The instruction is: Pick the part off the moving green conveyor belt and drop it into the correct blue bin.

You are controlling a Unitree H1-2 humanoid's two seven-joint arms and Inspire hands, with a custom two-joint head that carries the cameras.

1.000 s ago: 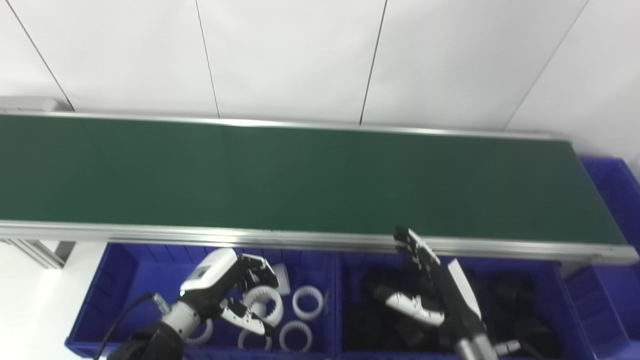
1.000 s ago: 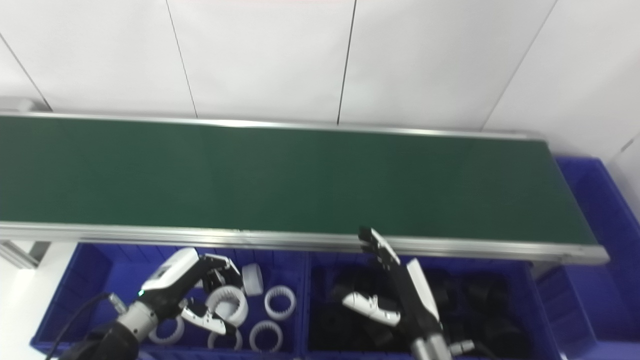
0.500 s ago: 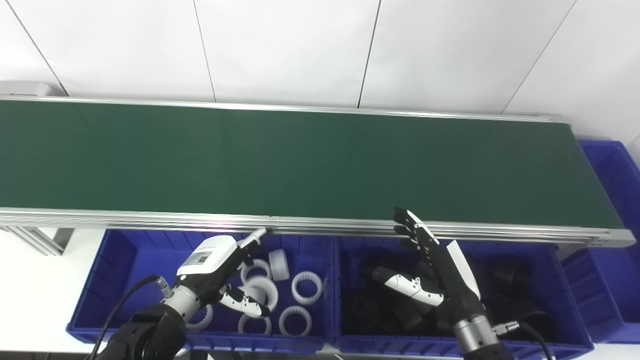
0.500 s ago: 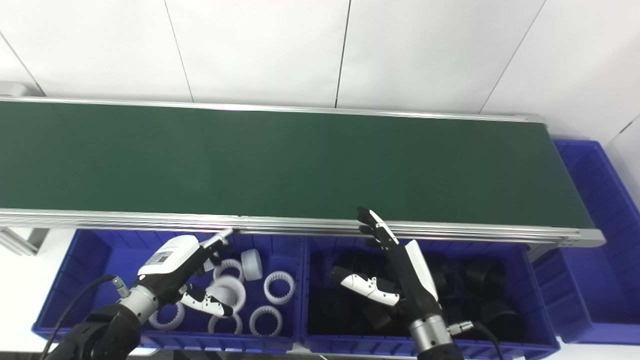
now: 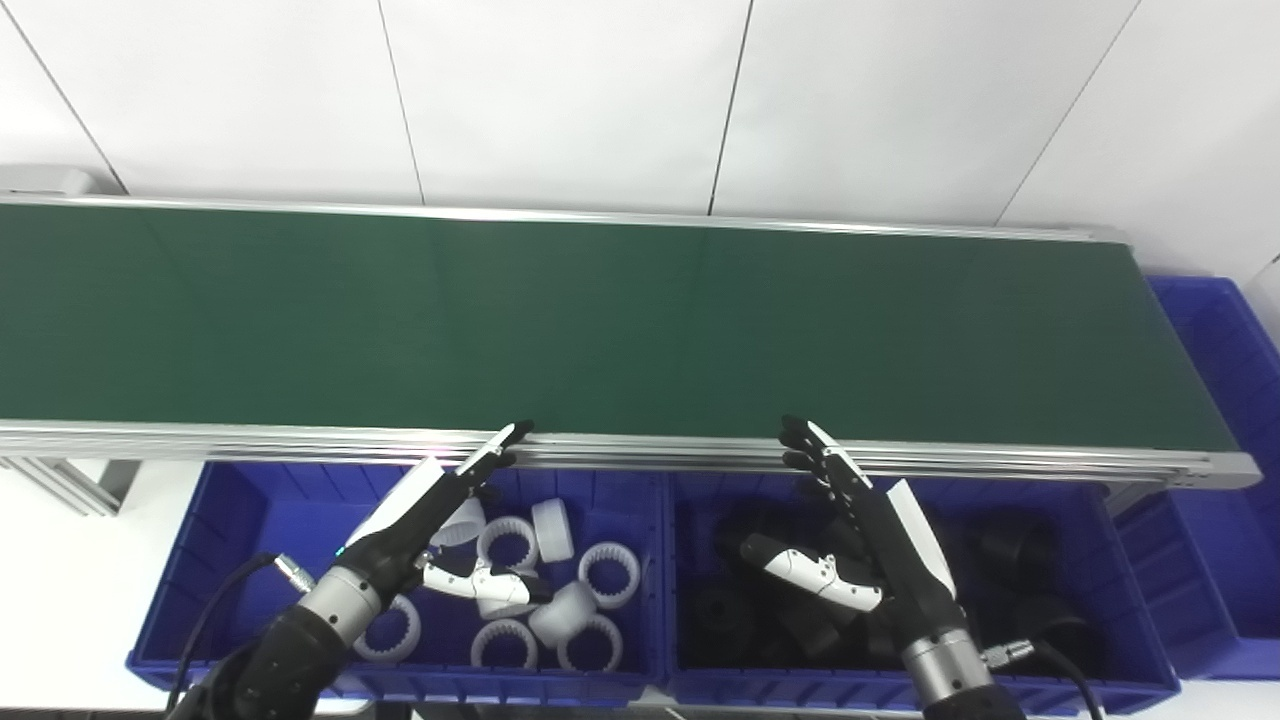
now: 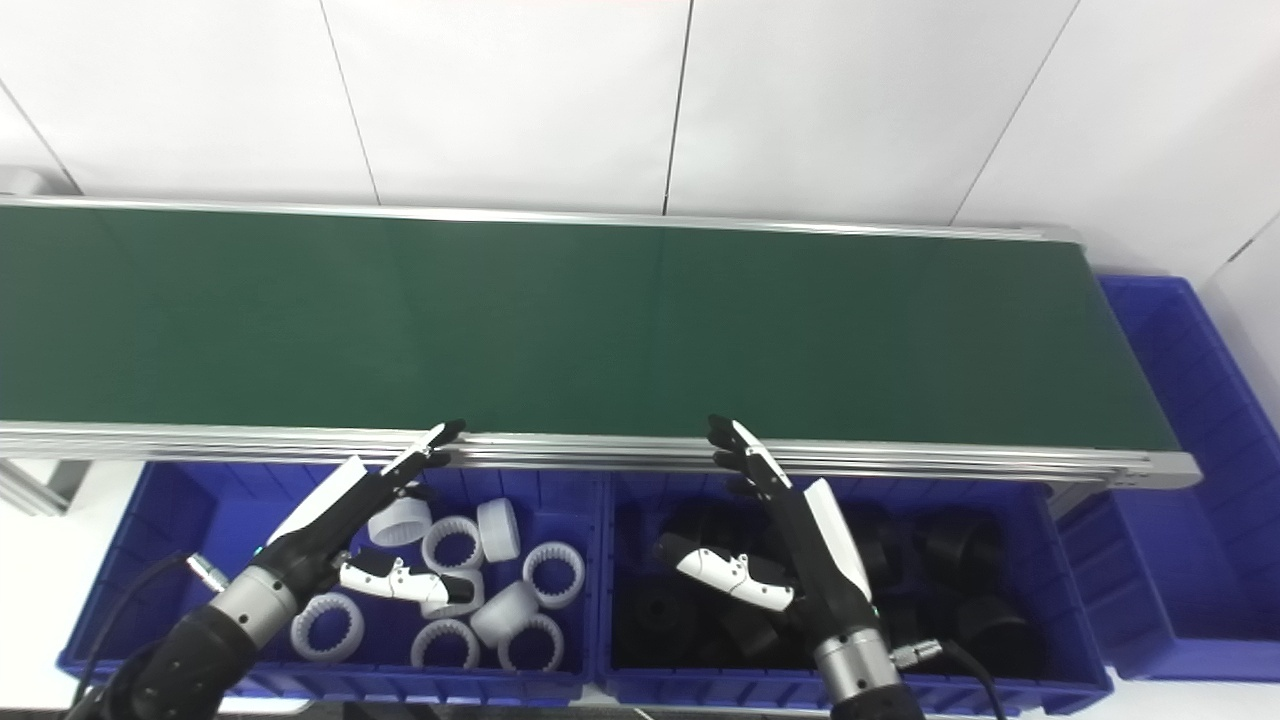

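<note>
Two hands: the left hand [image 5: 425, 515] and the right hand [image 5: 868, 545] both hang over the bins at the near edge, fingers together and straight, thumbs out to the side, holding nothing.
Belt: the long dark green conveyor belt [image 5: 600, 320] with aluminium side rails runs from the left edge to the right edge; no part lies on the stretch in view.
Task's thing: not on the belt now; the only parts visible already sit in the bins.
Left bin: the blue plastic bin at the near-left [image 5: 240, 520] holds white toothed plastic rings and caps [image 5: 510, 545], lying loose under the left hand.
Right bin: the blue plastic bin at the near-centre [image 5: 1120, 590] holds black round parts [image 5: 1010, 550], hard to tell apart against each other.
Far-right bin: a third blue plastic bin [image 5: 1215, 340] stands at the right edge, past the belt's end; its contents are not visible.
Step in hand: judged as waiting for the next part, fingertips of both hands level with the near rail.
Doing it well: keep the fingers together and clear of the rail, watch the belt, and use the hand whose bin matches the part's colour.
Pointing and long axis: cannot tell for a coming part; the binned white rings lie mostly flat with holes upward, and being round they show no long axis.
</note>
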